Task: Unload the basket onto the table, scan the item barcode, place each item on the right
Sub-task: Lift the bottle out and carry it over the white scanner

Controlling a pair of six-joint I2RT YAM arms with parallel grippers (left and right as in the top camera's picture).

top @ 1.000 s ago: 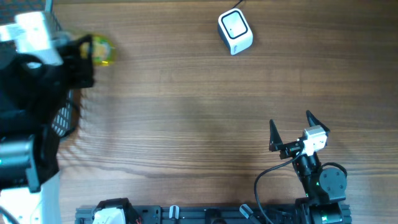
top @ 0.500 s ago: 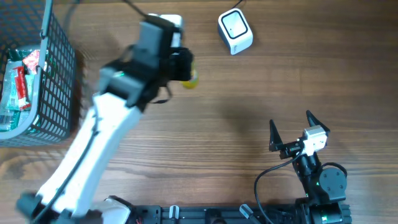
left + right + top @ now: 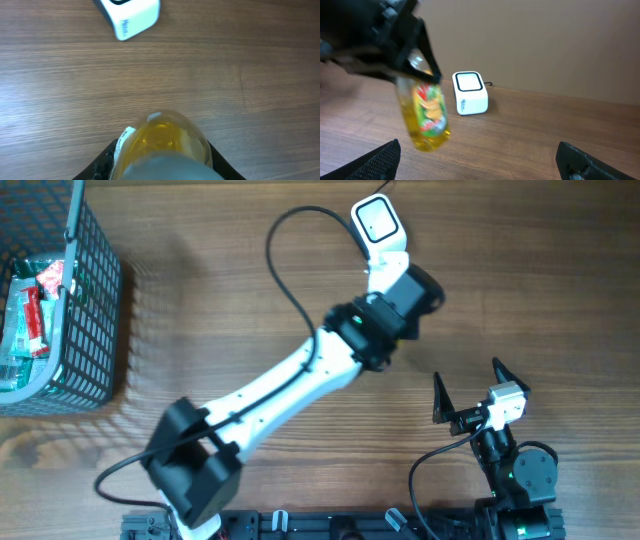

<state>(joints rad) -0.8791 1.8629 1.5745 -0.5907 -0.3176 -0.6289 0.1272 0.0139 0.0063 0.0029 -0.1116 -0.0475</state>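
Note:
My left gripper (image 3: pixel 406 293) is shut on a yellow bottle (image 3: pixel 425 116) with a green and red label. It hangs upright just above the table, close in front of the white barcode scanner (image 3: pixel 377 222). In the left wrist view the bottle (image 3: pixel 162 144) fills the gap between the black fingers (image 3: pixel 106 161), and the scanner (image 3: pixel 131 17) lies ahead at the top. From overhead the bottle is hidden under the gripper. My right gripper (image 3: pixel 470 386) stands open and empty at the lower right, facing the scanner (image 3: pixel 469 92).
A black wire basket (image 3: pixel 88 330) with several packaged items stands at the far left edge. The left arm (image 3: pixel 290 380) stretches diagonally across the middle of the wooden table (image 3: pixel 550 290). A black cable loops off the arm near the scanner.
The left arm has swung from the basket at the left across to the right, carrying the yellow bottle to just below the scanner. The right arm has not moved.

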